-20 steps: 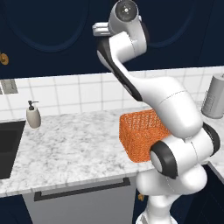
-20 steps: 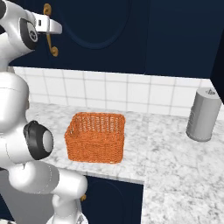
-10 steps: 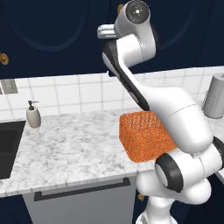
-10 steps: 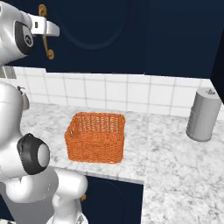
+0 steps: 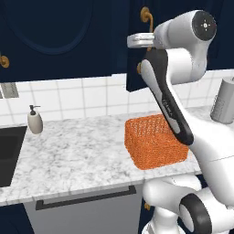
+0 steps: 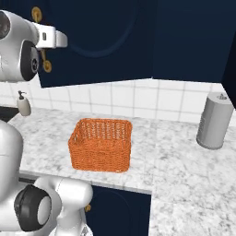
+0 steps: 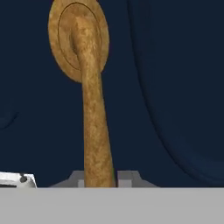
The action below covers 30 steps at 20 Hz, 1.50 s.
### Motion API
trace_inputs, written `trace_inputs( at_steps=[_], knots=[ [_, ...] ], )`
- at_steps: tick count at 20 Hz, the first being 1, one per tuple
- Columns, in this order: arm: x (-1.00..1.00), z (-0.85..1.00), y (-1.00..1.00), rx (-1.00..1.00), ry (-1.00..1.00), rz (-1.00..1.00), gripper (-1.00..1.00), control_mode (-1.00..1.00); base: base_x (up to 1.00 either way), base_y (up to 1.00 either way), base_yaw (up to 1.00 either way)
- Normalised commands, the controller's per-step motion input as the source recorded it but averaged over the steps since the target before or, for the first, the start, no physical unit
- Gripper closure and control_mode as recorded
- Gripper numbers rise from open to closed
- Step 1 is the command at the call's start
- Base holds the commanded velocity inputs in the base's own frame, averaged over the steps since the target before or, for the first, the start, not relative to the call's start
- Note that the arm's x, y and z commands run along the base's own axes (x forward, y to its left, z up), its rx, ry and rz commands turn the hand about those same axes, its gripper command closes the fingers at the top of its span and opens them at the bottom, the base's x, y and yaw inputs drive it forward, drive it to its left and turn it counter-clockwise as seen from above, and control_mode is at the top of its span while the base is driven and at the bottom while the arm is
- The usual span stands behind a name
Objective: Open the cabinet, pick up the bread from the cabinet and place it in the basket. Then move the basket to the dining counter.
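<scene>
The cabinet (image 6: 101, 41) is a dark navy wall cupboard, and its door stands slightly ajar, with its lower edge hanging in front of the tiles. My gripper (image 5: 137, 41) (image 6: 62, 39) is shut on the vertical brass bar handle (image 7: 94, 131) (image 5: 146, 18), just below its round upper mount (image 7: 78, 39). The bright orange basket (image 5: 155, 141) (image 6: 101, 143) sits empty on the marble worktop (image 5: 77, 151), below and in front of the gripper. The bread is hidden behind the door. The dining counter is out of view.
A soap bottle (image 5: 34, 121) (image 6: 23, 103) stands beside the black sink (image 5: 7, 155) at the left. A grey canister (image 5: 224, 100) (image 6: 214, 120) stands at the right by the tiled wall. A grey panel with a black bar handle (image 5: 87, 199) lies under the worktop.
The jaws have closed on the brass handle. The arm's upper joints have swung to the right, and the door has come a little way out from the cabinet front.
</scene>
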Motion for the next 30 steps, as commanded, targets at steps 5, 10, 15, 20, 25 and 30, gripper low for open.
trace_inputs(
  at_steps=[5, 10, 15, 20, 25, 30],
  knots=[
    [-0.86, 0.00, -1.00, 0.11, 0.10, 0.19, 1.00, -1.00, 0.00, 0.00, 0.00],
    [-0.72, -0.02, -0.98, 0.20, 0.11, 0.12, 1.00, -1.00, 0.00, 0.00, 0.00],
    [-0.66, -0.04, -0.53, 0.11, 0.06, 0.00, -1.00, -1.00, 0.00, 0.00, 0.00],
    [-0.64, 0.04, -0.06, -0.03, 0.00, -0.06, -1.00, -1.00, 0.00, 0.00, 0.00],
    [-0.98, 0.06, 0.00, -0.06, 0.00, -0.22, -1.00, -1.00, 0.00, 0.00, 0.00],
    [-1.00, 0.20, 0.02, -0.12, -0.01, -0.26, -1.00, -1.00, 0.00, 0.00, 0.00]
  ],
)
